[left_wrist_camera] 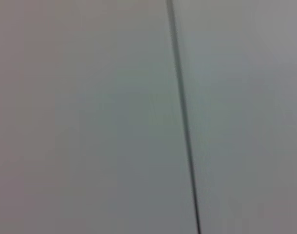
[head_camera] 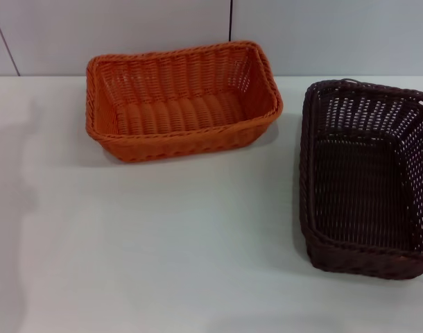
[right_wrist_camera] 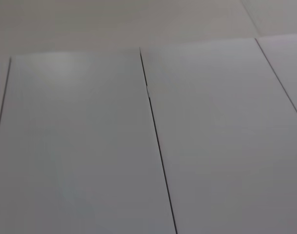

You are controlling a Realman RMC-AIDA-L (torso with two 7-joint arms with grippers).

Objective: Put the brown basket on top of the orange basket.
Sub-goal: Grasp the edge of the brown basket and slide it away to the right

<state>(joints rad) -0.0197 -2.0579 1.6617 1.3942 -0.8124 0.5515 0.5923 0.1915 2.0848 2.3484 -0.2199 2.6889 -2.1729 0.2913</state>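
On a white tabletop [head_camera: 163, 243], seen from the head camera, two woven baskets sit apart, both upright with their open tops facing up. Toward the back, a little left of centre, is the orange basket [head_camera: 182, 104], rectangular with slanted open-weave sides and a braided rim; its long side runs roughly across the view and its far edge lies close to the pale panelled wall [head_camera: 114, 31] behind the tabletop. At the right is the brown basket [head_camera: 367, 177], the same shape and much the same size, dark brown, turned so its long side runs from near to far; its right edge is cut off by the edge of the view. A strip of bare tabletop lies between the two, so they do not touch, and the brown one is not stacked on the orange one. Both baskets look empty inside. Neither arm nor gripper appears in the head view. From the left wrist camera only a plain grey-white surface crossed by one thin dark seam [left_wrist_camera: 183, 122] shows. From the right wrist camera, pale panels split by narrow dark seams [right_wrist_camera: 158, 141] show. Neither wrist view shows any jaws, so whether the left or right jaws are spread or pressed together cannot be told.
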